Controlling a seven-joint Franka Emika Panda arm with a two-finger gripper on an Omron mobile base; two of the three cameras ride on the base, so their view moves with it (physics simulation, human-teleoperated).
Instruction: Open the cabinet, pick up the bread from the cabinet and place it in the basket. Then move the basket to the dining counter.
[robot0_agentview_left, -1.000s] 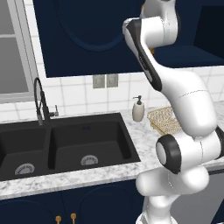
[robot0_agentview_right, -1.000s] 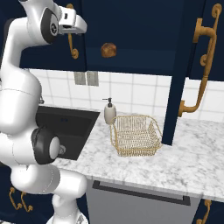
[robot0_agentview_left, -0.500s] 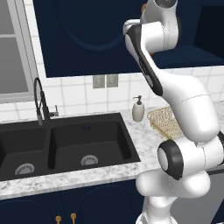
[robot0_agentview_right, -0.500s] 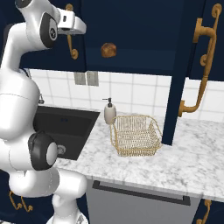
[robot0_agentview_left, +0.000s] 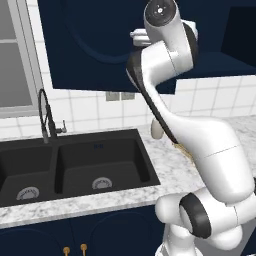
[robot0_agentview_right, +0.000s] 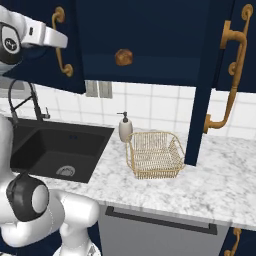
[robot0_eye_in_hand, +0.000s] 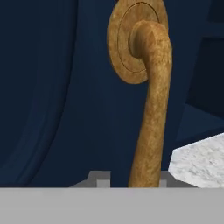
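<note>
The gripper (robot0_eye_in_hand: 130, 177) is clamped on the handle (robot0_eye_in_hand: 151, 109), which runs straight up from it. The bread (robot0_agentview_right: 123, 57) sits beyond the door (robot0_agentview_right: 37, 45).

Kitchen: sink (robot0_agentview_left: 75, 165), wall cabinet (robot0_agentview_right: 150, 40).

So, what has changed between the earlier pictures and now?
The gripper closed on the handle of the left door and pulled. The door has swung a little further open, and its handle has shifted left in the right base view. The bread, the basket and the right door, which was already open, stayed as they were.
</note>
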